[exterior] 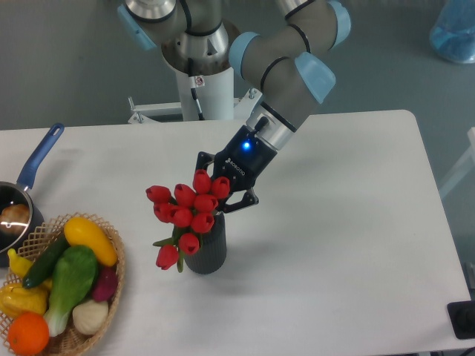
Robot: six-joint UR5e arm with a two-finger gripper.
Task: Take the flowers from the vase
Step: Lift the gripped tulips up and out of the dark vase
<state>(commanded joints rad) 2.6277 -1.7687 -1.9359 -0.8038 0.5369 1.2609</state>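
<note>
At the far left a saucepan [16, 211] with a blue handle sits at the table [356, 245] edge, and just in front of it a wicker basket [115, 278] holds vegetables and fruit, among them a yellow squash [89, 239] and an orange [28, 333]. Both are well apart from the work. Near the middle stands the vase [208, 251], upright, with the flowers [189, 208] still in it; the red buds fan up and to the left of its mouth, one drooping low beside the vase wall. The gripper [223, 194] comes in from the upper right, tilted, its tips right behind the topmost buds and just above the vase rim. Its fingers are mostly closed, but the buds hide the tips, so whether they already pinch anything I cannot tell. The stems, the part to grasp, run roughly upright from the vase mouth, below and left of the fingers and hidden by the buds. I judge that the buds are the main obstacle, and the light vase may tip or lift with the bunch.
</note>
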